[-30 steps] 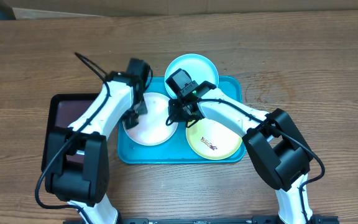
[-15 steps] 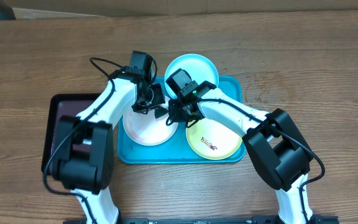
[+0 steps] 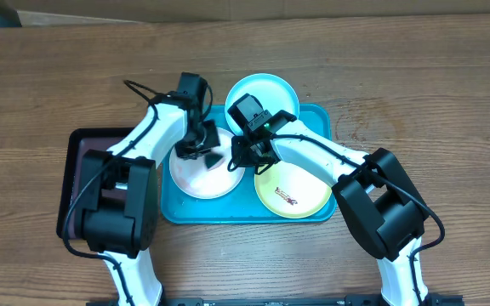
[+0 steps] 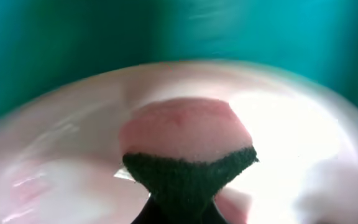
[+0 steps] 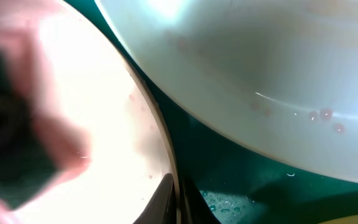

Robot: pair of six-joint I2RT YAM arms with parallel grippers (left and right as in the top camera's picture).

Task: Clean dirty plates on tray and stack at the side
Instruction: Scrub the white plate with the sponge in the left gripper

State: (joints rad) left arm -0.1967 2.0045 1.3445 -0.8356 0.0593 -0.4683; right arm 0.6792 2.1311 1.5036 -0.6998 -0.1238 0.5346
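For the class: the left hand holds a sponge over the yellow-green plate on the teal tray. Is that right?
Not quite. The left hand holds the sponge over the white plate, not the yellow-green plate, on the teal tray. The overhead view shows this.

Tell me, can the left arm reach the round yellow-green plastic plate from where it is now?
Probably not freely: the right arm lies between the left gripper and the yellow-green plate, covering part of it.
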